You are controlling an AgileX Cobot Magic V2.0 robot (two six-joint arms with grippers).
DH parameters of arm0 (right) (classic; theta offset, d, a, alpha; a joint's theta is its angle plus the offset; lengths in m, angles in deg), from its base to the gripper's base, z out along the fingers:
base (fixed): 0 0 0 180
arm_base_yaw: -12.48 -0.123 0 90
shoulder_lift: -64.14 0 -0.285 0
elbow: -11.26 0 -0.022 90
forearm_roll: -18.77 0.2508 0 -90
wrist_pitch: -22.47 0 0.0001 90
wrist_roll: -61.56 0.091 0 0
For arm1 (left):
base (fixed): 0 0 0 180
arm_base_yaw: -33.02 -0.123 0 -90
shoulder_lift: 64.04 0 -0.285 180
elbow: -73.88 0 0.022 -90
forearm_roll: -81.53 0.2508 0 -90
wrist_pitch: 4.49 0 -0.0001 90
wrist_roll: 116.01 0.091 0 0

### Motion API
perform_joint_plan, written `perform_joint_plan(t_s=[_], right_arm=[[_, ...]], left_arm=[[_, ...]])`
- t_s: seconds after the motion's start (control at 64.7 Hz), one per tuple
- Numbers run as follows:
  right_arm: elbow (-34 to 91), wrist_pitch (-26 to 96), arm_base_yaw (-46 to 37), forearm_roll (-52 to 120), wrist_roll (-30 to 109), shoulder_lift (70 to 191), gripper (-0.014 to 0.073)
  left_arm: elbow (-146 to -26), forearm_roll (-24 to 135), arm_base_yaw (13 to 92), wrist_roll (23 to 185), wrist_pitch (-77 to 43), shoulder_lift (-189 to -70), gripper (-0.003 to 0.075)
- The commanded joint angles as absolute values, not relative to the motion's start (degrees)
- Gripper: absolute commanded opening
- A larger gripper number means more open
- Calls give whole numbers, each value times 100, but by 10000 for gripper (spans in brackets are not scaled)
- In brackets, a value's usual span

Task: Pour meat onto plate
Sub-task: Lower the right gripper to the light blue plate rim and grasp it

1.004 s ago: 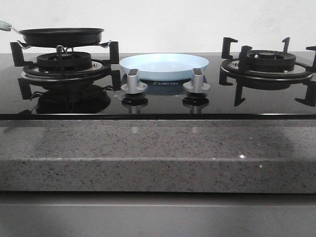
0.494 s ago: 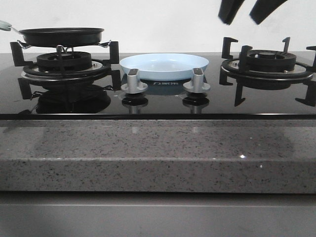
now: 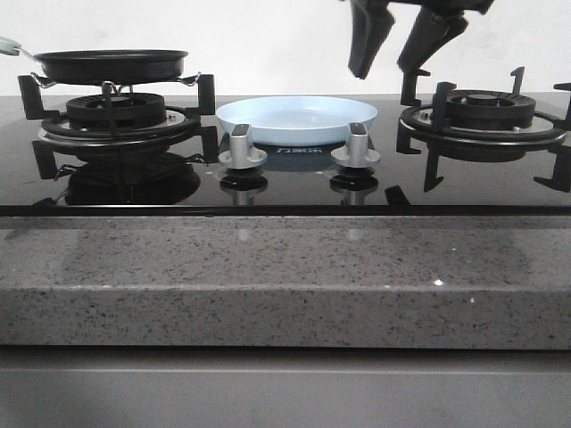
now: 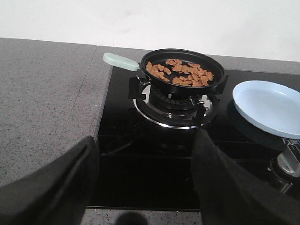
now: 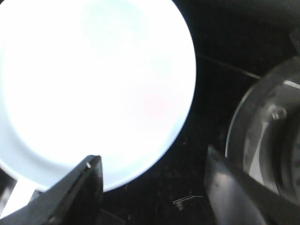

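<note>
Meat [image 4: 180,73] sits in the black pan [image 4: 213,84] on the left burner [image 4: 176,105], untouched. Plate [image 3: 296,119] is bare, mid-stove behind the two knobs [image 3: 242,148], beside the pan. I see my right gripper [image 3: 393,55] hanging over the plate's right edge, fingers spread, holding nothing. Left gripper [image 4: 143,187] hovers in front of the pan, fingers wide apart, holding nothing.

Three views of one stove.
The front camera sits low, level with the counter edge, facing the wall. The left wrist camera looks down across the left burner from farther off. The right wrist camera hangs close over the plate [image 5: 89,84], which all three share.
</note>
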State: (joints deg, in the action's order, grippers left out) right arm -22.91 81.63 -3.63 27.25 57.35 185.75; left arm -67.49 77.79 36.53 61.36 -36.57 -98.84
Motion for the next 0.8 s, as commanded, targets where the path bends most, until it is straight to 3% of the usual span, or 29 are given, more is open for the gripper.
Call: perform_joint_plan(t_s=[0.0, 0.541, 0.788], right_arm=[[-2873, 8217, -356, 2689, 5681, 18563, 485], [-4390, 8870, -331, 2332, 5681, 19764, 484], [-4390, 8984, -331, 2338, 5638, 19863, 325]], left_arm=[[-6955, 7731, 3680, 6136, -3174, -9952, 438], [-6955, 7731, 3680, 6136, -3174, -9952, 438], [-6955, 7731, 3680, 6136, -3174, -9952, 438]])
